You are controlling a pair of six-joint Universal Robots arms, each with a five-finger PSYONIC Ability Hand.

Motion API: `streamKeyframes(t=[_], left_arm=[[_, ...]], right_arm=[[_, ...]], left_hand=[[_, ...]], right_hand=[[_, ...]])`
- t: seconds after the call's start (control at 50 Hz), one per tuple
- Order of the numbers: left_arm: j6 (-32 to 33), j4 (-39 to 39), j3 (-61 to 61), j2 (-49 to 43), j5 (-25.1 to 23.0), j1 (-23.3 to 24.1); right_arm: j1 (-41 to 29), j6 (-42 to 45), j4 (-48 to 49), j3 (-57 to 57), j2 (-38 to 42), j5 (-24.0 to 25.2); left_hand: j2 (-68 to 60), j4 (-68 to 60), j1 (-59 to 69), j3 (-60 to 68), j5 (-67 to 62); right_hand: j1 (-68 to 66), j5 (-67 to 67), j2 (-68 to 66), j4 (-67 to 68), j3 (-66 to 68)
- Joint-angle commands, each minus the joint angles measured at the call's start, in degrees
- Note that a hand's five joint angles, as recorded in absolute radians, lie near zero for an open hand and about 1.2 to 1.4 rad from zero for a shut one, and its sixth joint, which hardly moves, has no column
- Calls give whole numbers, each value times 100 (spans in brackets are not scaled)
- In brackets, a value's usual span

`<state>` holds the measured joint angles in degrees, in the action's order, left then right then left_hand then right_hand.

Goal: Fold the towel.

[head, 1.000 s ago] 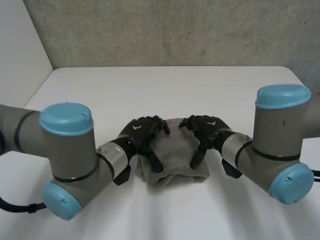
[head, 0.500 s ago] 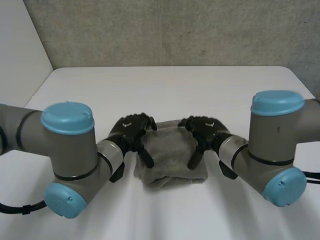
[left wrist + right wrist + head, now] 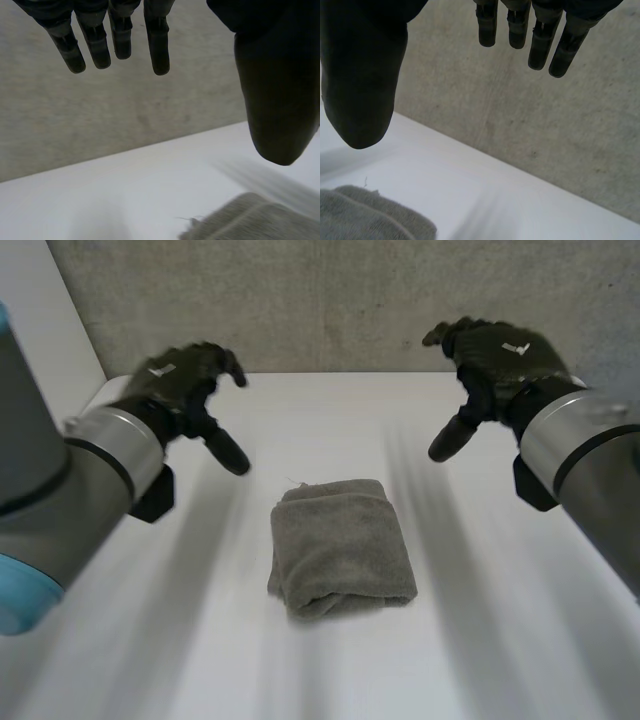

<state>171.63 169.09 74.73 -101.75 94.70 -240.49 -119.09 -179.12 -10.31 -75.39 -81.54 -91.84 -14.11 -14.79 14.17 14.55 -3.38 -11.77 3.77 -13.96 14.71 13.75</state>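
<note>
A grey towel (image 3: 338, 548) lies folded into a small thick packet at the middle of the white table (image 3: 330, 420). My left hand (image 3: 185, 380) hangs in the air to the left of it and farther back, fingers spread and holding nothing. My right hand (image 3: 490, 360) is raised on the other side, also open and empty. In the left wrist view the fingers (image 3: 159, 45) and thumb (image 3: 277, 100) stand apart, with a corner of the towel (image 3: 260, 220) below the thumb. The right wrist view has straight fingers (image 3: 540, 40), a thumb (image 3: 365, 85) and a towel (image 3: 365, 215) edge.
A grey wall (image 3: 330, 300) stands behind the table's far edge. A light panel (image 3: 40, 340) closes off the left side. Bare tabletop surrounds the towel on every side.
Both hands have lifted off the folded towel and swung up and outward, the left to the left, the right to the right. The towel stays where it lay.
</note>
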Motion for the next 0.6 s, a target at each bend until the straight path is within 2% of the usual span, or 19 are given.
streamKeyframes(t=[0.02, 0.34, 0.6], left_arm=[[37, -219, -90, 234, 171, -226], [239, -219, -82, 427, 180, -243], [195, -166, -20, 384, 136, -244]], right_arm=[[61, 9, -59, 15, -275, -61], [70, 53, -50, -20, -249, -553], [61, 62, -50, -55, -196, -528]], left_hand=[[356, 424, -362, -400, 283], [356, 424, -362, -400, 283], [356, 424, -362, -400, 283]], right_hand=[[177, -377, 396, -471, -375], [177, -377, 396, -471, -375], [177, -377, 396, -471, -375]])
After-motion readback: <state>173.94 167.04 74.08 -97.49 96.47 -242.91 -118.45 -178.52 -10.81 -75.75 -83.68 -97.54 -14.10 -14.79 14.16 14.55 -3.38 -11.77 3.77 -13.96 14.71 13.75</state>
